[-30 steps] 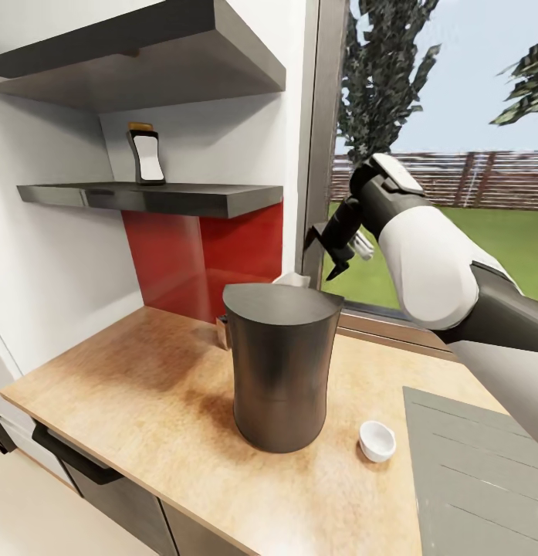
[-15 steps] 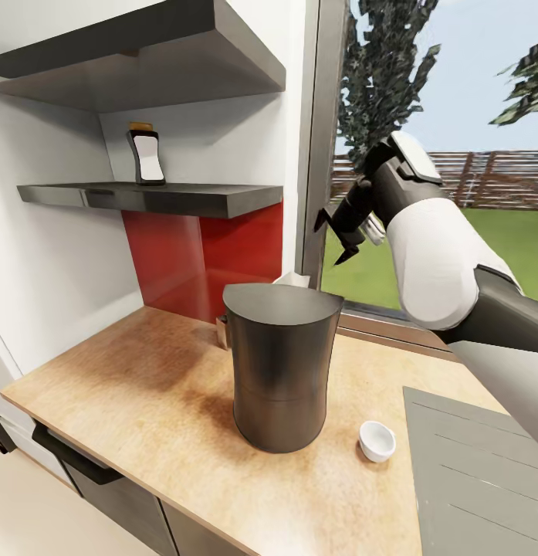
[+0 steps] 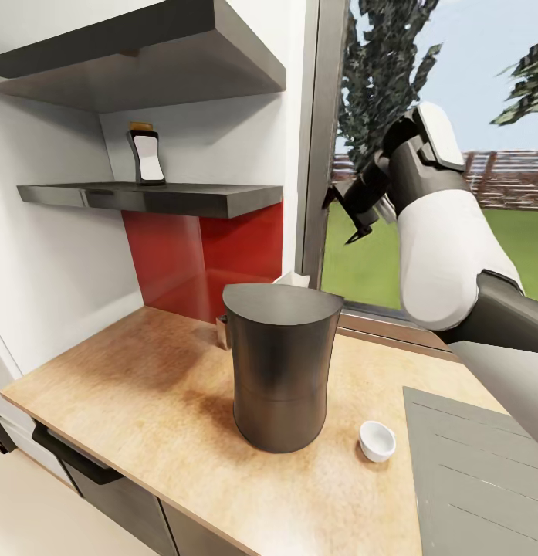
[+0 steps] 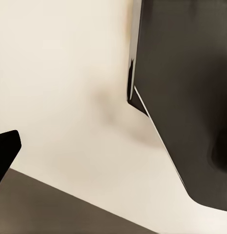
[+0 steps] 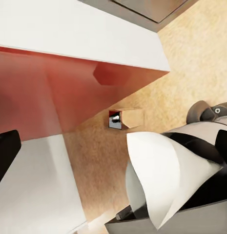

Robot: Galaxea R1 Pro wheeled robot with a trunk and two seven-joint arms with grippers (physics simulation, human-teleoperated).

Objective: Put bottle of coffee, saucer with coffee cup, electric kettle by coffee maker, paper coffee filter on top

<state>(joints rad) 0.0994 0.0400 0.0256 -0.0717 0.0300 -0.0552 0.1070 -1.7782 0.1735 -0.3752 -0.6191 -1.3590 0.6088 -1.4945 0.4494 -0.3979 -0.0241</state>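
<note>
- Head view: tall matte dark-grey coffee maker [image 3: 281,367] stands mid-counter on the light wood-grain kitchen countertop [image 3: 137,386], with a white paper coffee filter [image 3: 292,279] peeking up at its far rim. A tiny white coffee cup [image 3: 377,441] sits beside it toward the front edge, near the grey drainer [image 3: 477,471]. The small dark bottle of coffee [image 3: 146,153], yellow-capped with a pale label, rests on the thin glossy black kitchen shelf [image 3: 153,197]. The right gripper [image 3: 353,210] hangs high before the window, above and apart from the coffee maker, fingers spread with nothing between them.
- Left wrist view: a dark panel above pale floor; I cannot tell whether the left pincer is wide or narrow.
- Right wrist view: the white cone lies on the dark top, near a small wooden box [image 5: 124,117] at the red backsplash.
- Risk, as I judge it: the filter looks loosely perched by the rim, so a passing arm could knock it off.
- No writing is legible; the bottle's label is too small to read.
</note>
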